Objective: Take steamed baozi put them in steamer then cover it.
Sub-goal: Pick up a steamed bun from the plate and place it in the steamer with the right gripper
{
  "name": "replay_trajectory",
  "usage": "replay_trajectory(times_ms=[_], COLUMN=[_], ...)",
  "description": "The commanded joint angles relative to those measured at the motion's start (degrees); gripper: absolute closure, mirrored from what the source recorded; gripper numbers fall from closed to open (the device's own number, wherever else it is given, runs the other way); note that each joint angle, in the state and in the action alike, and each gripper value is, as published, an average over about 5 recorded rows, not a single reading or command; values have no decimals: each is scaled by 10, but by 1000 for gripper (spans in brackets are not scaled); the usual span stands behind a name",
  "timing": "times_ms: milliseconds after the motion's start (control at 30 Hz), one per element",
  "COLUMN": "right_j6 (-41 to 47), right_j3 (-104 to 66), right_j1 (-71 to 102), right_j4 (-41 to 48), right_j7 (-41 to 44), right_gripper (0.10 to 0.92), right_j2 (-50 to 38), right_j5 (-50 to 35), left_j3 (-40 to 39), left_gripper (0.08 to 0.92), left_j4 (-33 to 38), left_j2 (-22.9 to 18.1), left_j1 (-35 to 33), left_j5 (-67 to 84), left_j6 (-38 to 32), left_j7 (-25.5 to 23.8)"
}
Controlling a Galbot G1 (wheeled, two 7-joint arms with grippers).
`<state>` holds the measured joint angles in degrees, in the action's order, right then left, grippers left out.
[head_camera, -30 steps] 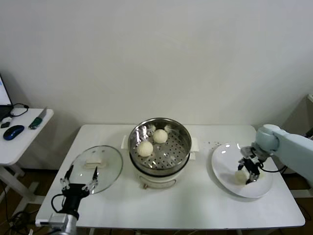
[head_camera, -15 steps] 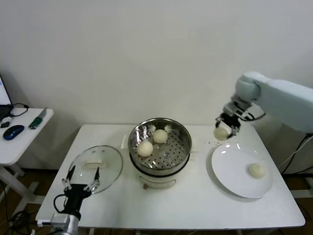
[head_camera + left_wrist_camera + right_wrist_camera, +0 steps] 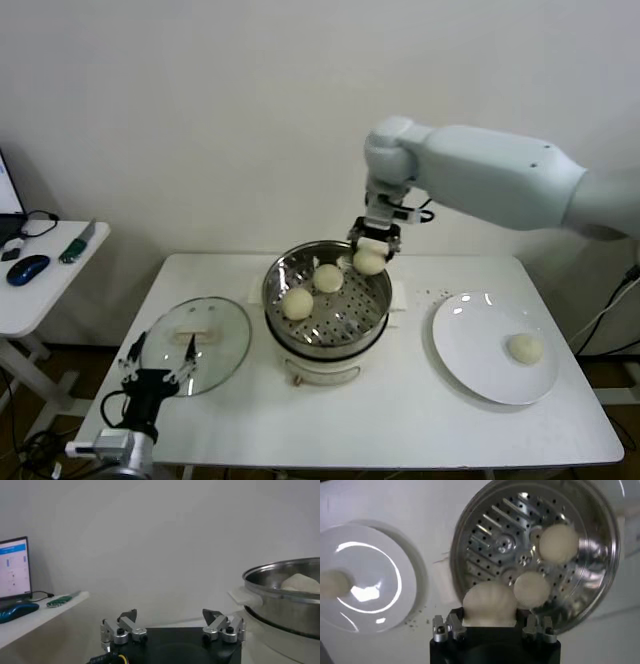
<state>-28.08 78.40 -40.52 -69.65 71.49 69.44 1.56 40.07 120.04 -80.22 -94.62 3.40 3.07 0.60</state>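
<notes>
From the head view, my right gripper [image 3: 371, 247] grips a steamed baozi [image 3: 369, 260] over the steamer [image 3: 327, 298] back rim; two buns [image 3: 297, 303] lie inside, one on the plate [image 3: 480, 365]. In the left wrist view, my left gripper [image 3: 172, 628] is wide open, raised above the table beside the steamer. In the right wrist view, the round bun [image 3: 490, 603] shows no long axis.

A white bench [image 3: 400, 420] is shown against a plain wall. A glass lid [image 3: 200, 345] with a white handle lies on its left part. A white plate [image 3: 480, 350] lies on its right part. A computer mouse [image 3: 27, 269] rests on a side table [image 3: 45, 300].
</notes>
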Motion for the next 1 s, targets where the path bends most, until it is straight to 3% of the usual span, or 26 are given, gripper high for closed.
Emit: replay_trajectory(times_ms=[33, 767, 1000], right_j6=[-50, -30, -25], right_j3=[2, 22, 9], right_j1=[55, 100, 89], right_j4=[-3, -36, -34], right_j7=[-1, 0, 0], right_gripper=[347, 329, 214], right_j2=[104, 103, 95], right_j5=[69, 79, 77], left_j3=[7, 8, 10], left_gripper=[177, 177, 177], left_j4=[-4, -23, -26], left_j2=[7, 12, 14], left_j1=[0, 6, 5], left_j5=[5, 6, 7], left_j6=[7, 6, 5], left_j7=[0, -10, -9])
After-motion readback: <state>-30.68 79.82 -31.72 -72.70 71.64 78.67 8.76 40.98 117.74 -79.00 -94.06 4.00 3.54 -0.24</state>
